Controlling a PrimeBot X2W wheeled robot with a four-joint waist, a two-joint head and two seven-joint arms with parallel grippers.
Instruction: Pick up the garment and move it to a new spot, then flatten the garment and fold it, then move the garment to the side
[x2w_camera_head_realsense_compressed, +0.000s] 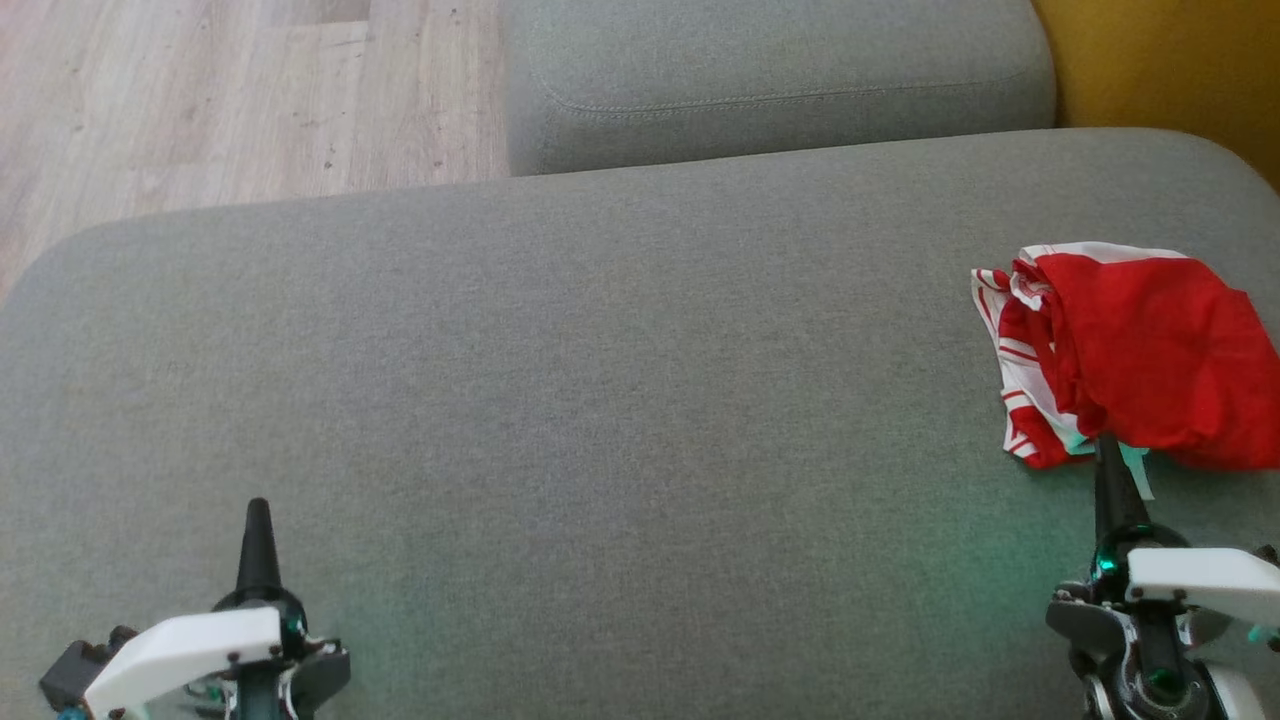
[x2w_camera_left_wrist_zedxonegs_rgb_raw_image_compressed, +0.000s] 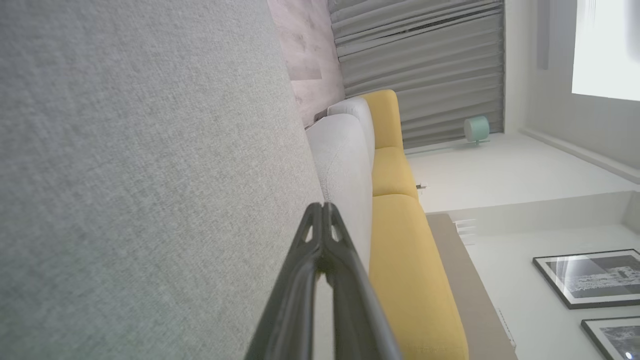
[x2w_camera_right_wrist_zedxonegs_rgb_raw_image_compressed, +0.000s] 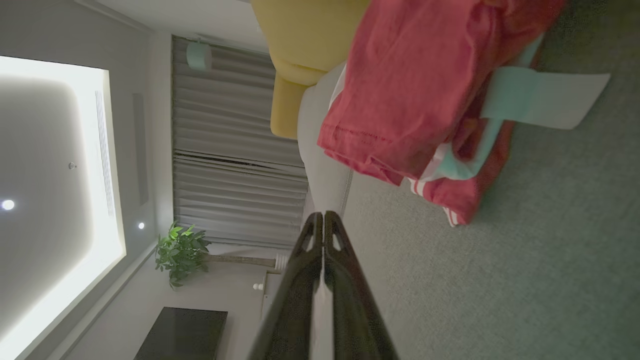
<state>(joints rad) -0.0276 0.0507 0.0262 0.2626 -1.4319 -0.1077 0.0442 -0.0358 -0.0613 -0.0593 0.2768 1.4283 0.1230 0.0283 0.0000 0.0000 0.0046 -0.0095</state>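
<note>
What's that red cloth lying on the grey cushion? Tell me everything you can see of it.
The red fabric garment lies roughly folded into a compact bundle on the grey woven cushion, toward its right side in the head view. Most of it is plain red with a stitched hem. A red-and-white striped part shows at its left edge, and a pale mint strip sticks out from underneath. The right gripper, shut, points at its near edge without holding it.

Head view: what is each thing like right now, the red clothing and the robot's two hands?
Red clothing: roughly folded into a compact bundle, on the grey cushion.
Left hand: shut, empty.
Right hand: shut, empty, tip at the clothing's near edge.
</note>
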